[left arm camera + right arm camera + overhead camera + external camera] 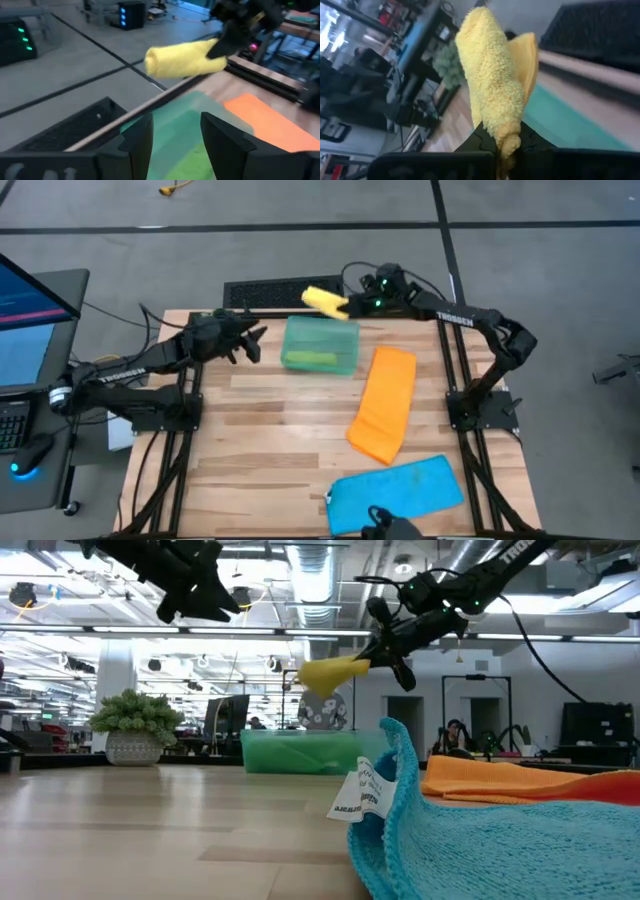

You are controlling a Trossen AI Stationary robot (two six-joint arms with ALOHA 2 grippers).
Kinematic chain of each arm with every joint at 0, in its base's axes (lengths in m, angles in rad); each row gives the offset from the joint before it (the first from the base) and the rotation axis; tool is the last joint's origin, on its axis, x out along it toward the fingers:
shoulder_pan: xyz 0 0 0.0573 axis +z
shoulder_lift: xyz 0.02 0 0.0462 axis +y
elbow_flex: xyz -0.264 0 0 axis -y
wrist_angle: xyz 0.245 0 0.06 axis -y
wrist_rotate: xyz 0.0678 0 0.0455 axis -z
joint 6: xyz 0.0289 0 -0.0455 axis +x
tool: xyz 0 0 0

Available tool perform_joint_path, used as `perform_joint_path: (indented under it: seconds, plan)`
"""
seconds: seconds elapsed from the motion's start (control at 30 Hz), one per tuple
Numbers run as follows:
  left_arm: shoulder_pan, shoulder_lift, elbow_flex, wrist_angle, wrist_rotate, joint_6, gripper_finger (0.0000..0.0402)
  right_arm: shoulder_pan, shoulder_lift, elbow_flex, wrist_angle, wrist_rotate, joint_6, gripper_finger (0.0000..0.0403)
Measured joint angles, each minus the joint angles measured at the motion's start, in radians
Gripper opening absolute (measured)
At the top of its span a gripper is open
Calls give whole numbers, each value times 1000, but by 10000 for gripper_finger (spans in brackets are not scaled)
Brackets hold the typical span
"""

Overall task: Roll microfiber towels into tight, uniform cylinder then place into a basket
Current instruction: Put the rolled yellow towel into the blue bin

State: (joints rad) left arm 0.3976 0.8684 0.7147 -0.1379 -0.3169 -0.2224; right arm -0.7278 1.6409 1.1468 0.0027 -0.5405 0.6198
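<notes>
The right pincer (350, 305) is closed on one end of the rolled yellow towel (323, 300) and holds it in the air above the far edge of the tabletop (260, 430), just behind the far rim of the teal basket (320, 345). The roll's long axis lies almost level and it points away from the pincer, toward the left arm's side; in the low view it hangs clearly higher than the basket's rim, with free air under it. The basket stands near the far edge, and a green towel roll (310, 360) lies inside it along the near wall. The left pincer (252, 340) waits open and empty in the air just beside the basket on its left side. The orange towel (384, 402) lies flat to the right of the basket, with its long axis running from far to near. The blue towel (395, 492) lies flat at the near edge, with its long side along that edge. The left half of the tabletop is bare wood.
</notes>
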Motion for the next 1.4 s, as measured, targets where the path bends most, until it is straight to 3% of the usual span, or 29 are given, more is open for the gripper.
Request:
perform_joint_path:
  seconds: [0.2, 0.5, 1.4]
  plan:
    - [91, 3, 0, 6, 3, -17, 158, -43, 70, 86, 2, -97, -21, 26]
    - [180, 3, 0, 17, 50, -18, 158, 13, 227, 158, 5, -251, -11, 27]
    - [196, 3, 0, 15, 47, 0, 158, 69, 477, 220, -116, -247, 14, 27]
